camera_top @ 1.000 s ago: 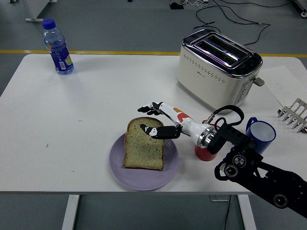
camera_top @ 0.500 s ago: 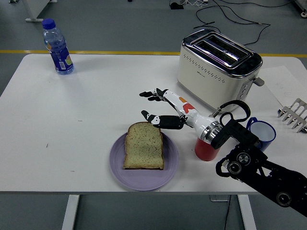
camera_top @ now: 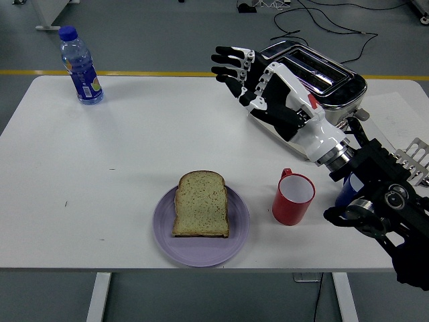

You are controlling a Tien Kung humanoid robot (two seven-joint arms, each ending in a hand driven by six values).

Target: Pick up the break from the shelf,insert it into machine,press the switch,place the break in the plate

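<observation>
While lying flat on the purple plate (camera_top: 201, 247), bread slice (camera_top: 201, 203) untouched, near the table's (camera_top: 120, 154) front edge. Right hand (camera_top: 258, 87) raised well above and behind the plate, in front of the toaster (camera_top: 335, 84), fingers (camera_top: 228, 64) spread apart, gripping nothing. Black right arm (camera_top: 379, 208) entering from the lower right corner, past the plate's right side. Red mug (camera_top: 293, 199) upright just right of the plate, handle toward the back. Blue cup (camera_top: 345, 191) further right of the plate, mostly hidden behind the arm. Toaster well behind the plate and to its right, slots facing up. Water bottle (camera_top: 80, 66) standing far behind and left of the plate, near the table's back edge. Metal rack (camera_top: 412, 161) at the right edge, far right of the plate.
</observation>
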